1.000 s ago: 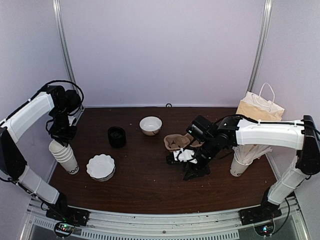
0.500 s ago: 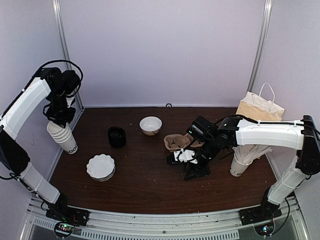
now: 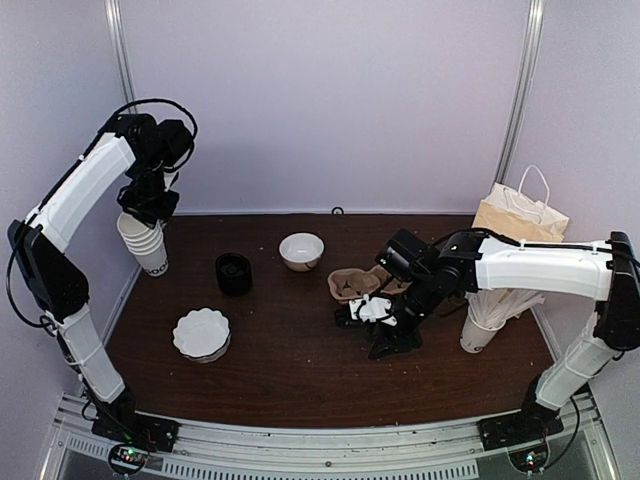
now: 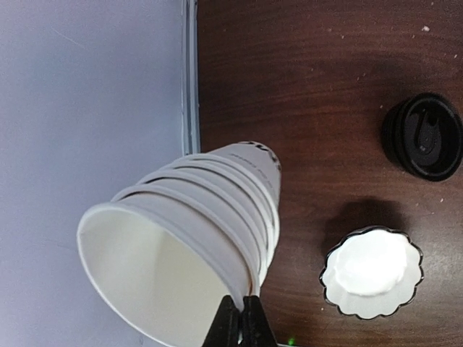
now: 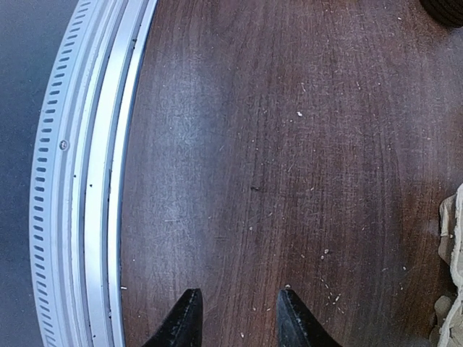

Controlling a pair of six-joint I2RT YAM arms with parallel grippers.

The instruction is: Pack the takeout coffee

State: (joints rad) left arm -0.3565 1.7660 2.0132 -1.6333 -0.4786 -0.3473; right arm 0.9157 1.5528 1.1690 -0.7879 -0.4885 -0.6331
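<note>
Several nested white cups (image 4: pixel 188 238) hang tilted by the left wall, their rim pinched in the closed left gripper (image 4: pixel 242 322). Below them on the table (image 3: pixel 300 370) sit a fluted white piece (image 3: pixel 201 333) and a black lid (image 3: pixel 233 273). A small white bowl stands at the back middle, apart from both arms. Right of it lies a cardboard carrier (image 3: pixel 352 284). Just beside that, the right gripper (image 5: pixel 237 318) is low over bare wood, jaws apart and empty.

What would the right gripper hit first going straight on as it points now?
Likely the bare table; the open right gripper has nothing else ahead, though depth is unclear.
</note>
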